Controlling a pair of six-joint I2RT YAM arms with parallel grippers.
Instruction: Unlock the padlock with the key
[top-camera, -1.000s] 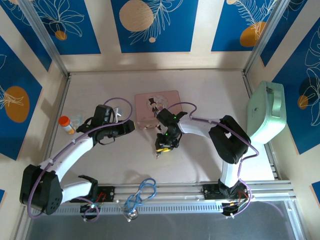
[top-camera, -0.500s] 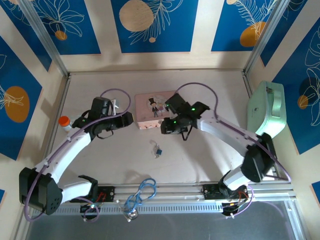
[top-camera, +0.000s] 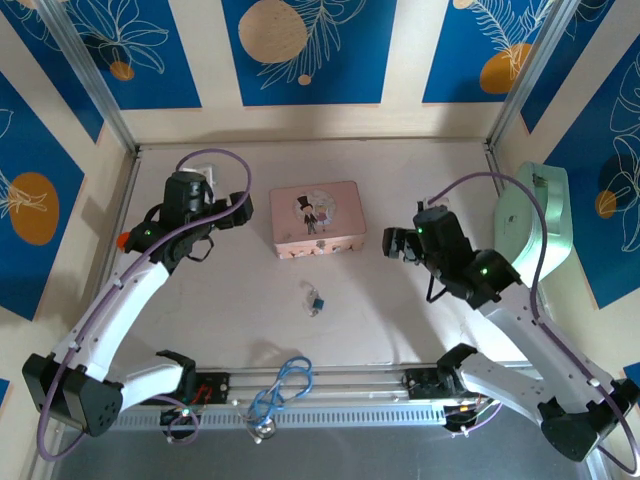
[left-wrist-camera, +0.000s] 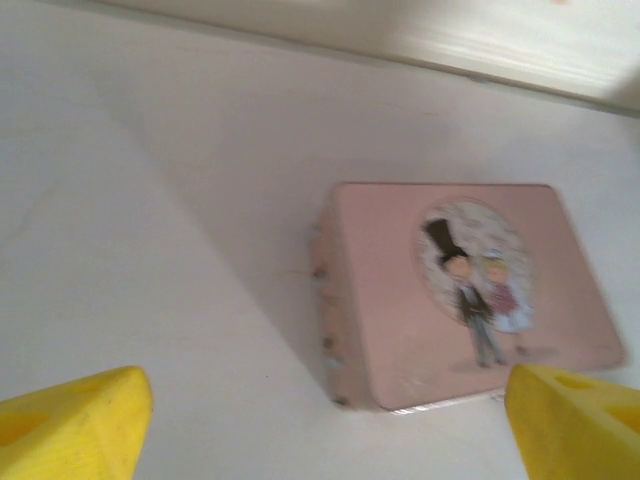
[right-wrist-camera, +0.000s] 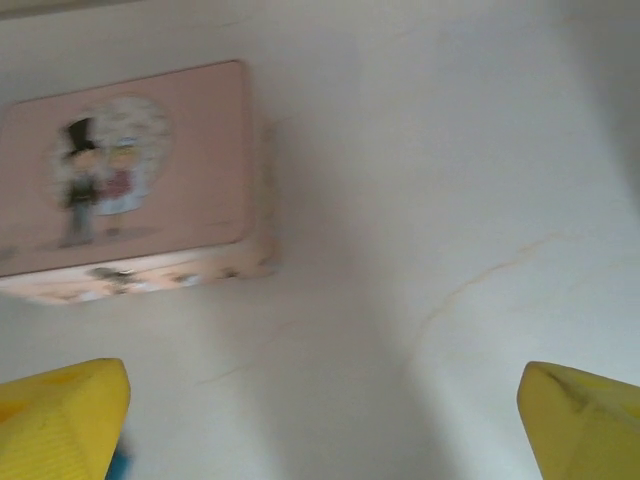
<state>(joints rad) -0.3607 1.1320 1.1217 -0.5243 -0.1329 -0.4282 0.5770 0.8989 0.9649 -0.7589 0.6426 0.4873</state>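
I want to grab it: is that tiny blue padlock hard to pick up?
Probably fiddly: the padlock is tiny and lies loose on the smooth table, so it may skid when nudged. Being metal-looking, it's likely stiff and heavy for its size.

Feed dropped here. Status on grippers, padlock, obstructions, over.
Left gripper open, empty. Right gripper open, empty. Tiny blue-teal padlock, silvery shackle, loose on table, on near side of pink picture box. Nothing over it.

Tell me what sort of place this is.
Probably a robot test cell: pale table walled by blue printed panels, an aluminium mounting rail at its near edge, and small props like the padlock.
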